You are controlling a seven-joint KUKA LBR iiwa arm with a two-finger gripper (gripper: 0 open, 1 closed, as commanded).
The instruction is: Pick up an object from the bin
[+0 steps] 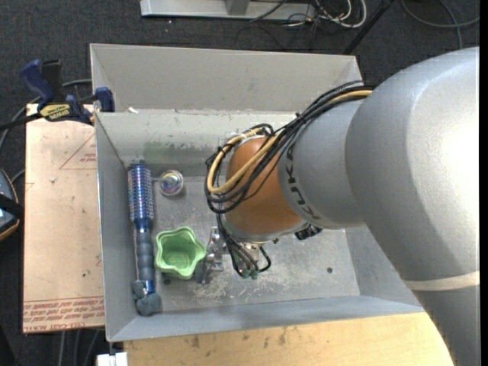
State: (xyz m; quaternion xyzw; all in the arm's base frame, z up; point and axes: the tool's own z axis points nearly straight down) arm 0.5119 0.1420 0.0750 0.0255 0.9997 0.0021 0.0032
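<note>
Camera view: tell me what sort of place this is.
Probably a robotics lab: a KUKA arm over a grey metal bin, loose cables on the dark floor behind.

Off-task items I log from my station:
1. Blue brush [141, 197], ribbed bristle head at the far end, grey handle tip nearest the camera, lying lengthwise at the left.
2. Small round purple-and-silver piece [171, 183], just right of the brush head, not touching it.
3. Loose cables [335, 2] on the dark floor beyond.
</note>
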